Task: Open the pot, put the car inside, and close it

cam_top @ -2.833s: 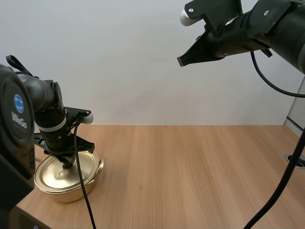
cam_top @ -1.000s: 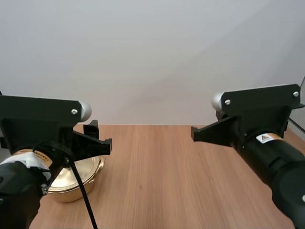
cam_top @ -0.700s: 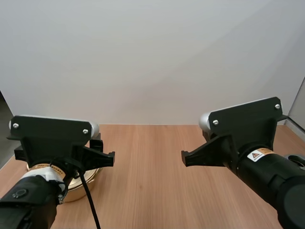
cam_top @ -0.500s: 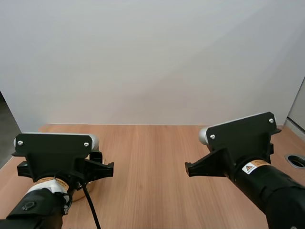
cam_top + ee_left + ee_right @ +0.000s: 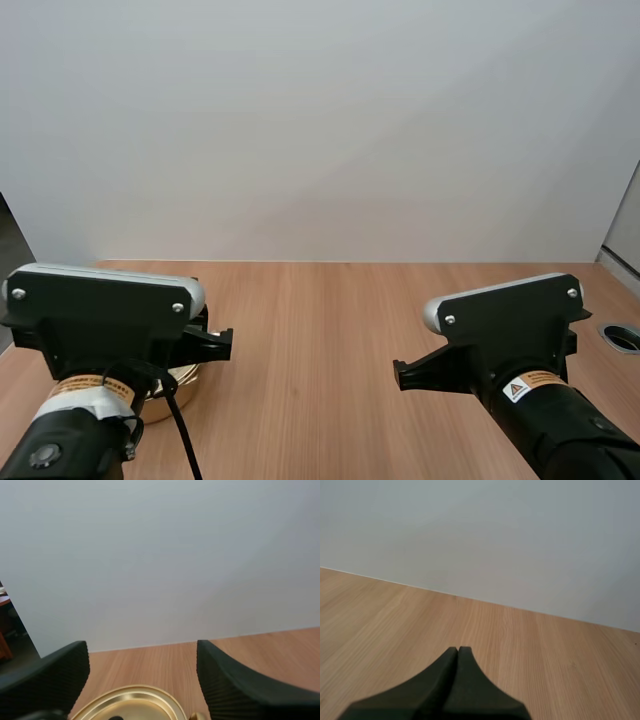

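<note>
Hovering with its jaws spread apart, left gripper (image 5: 142,675) hangs over the gold pot (image 5: 183,383), lid (image 5: 132,700) on, by the left edge of the table (image 5: 330,330). Right gripper (image 5: 457,652), jaws pressed together, sits over bare wood. Descending off-centre could glance off the lid and shove the pot toward that edge.

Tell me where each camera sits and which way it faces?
High view: behind and above both arms, facing forward over the table; both arms show.
Left wrist view: on the left arm, facing the pot past its open left claw.
Right wrist view: on the right arm, facing the table over its shut right claw.
Shared: the pot, in high and left wrist views.
</note>
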Controlling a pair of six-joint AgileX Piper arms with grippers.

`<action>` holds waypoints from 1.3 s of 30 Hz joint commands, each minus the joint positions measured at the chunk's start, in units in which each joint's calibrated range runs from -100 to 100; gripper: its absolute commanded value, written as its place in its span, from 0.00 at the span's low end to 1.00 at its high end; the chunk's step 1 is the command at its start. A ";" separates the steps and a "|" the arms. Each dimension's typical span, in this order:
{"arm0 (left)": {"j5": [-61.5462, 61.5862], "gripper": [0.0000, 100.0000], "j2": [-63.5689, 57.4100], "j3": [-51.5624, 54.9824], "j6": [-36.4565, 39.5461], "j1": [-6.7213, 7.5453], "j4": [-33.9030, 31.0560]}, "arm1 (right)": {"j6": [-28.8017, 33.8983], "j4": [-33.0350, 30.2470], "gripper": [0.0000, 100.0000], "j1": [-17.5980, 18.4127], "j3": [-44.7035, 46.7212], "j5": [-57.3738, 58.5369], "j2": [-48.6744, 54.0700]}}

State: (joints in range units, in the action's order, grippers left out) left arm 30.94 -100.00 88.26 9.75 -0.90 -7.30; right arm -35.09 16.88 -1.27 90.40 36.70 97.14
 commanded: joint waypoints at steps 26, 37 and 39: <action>-2.32 1.00 0.00 11.74 3.29 -0.66 5.92 | 2.68 -1.50 0.00 -0.54 0.00 3.66 2.86; -2.32 1.00 0.00 11.74 3.29 -0.66 5.92 | 2.68 -2.66 0.00 -0.54 0.00 3.66 2.86; -2.32 1.00 0.00 11.74 3.29 -0.66 5.92 | 2.68 -3.06 0.00 -0.54 0.00 3.66 2.86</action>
State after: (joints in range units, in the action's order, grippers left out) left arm 28.51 -100.00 100.00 13.04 -1.50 -1.44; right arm -32.40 14.22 -1.78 90.40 40.42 100.00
